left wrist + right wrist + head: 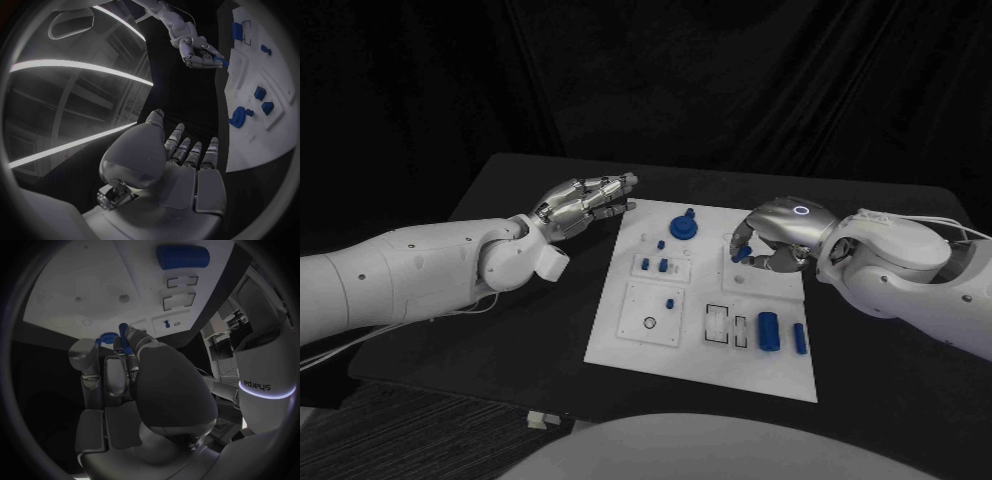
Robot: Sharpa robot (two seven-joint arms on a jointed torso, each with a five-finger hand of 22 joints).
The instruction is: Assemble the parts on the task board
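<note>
1. Two white arms reached over the black counter (516, 330), one from each side of the white task board (625, 345).
2. The left hand (584, 203) hovered above the counter just beside the board's far left corner, fingers stretched out close together and holding nothing; the left wrist view showed the same hand (181, 165) flat, with its fingers extended towards the board's edge.
3. The right hand (773, 238) sat over the board's far right part, fingers curled downward, pinching a small blue part (744, 251) between its fingertips.
4. The right wrist view showed that blue part (123, 337) as a slim piece gripped at the fingertips of the right hand (134, 385), well above the white board surface.
5. A blue round knob-like part (682, 226) stood on the board's far middle area, between the two hands.
6. Two small blue pegs (655, 265) stood in a raised white block nearer the board's centre, and another small blue peg (672, 301) stood in the square plate below them.
7. A large blue cylinder (767, 331) lay near the board's near right area, with a thinner blue rod (799, 337) just beside it.
8. A dark ring (651, 323) lay on the square plate at the board's near left.
</note>
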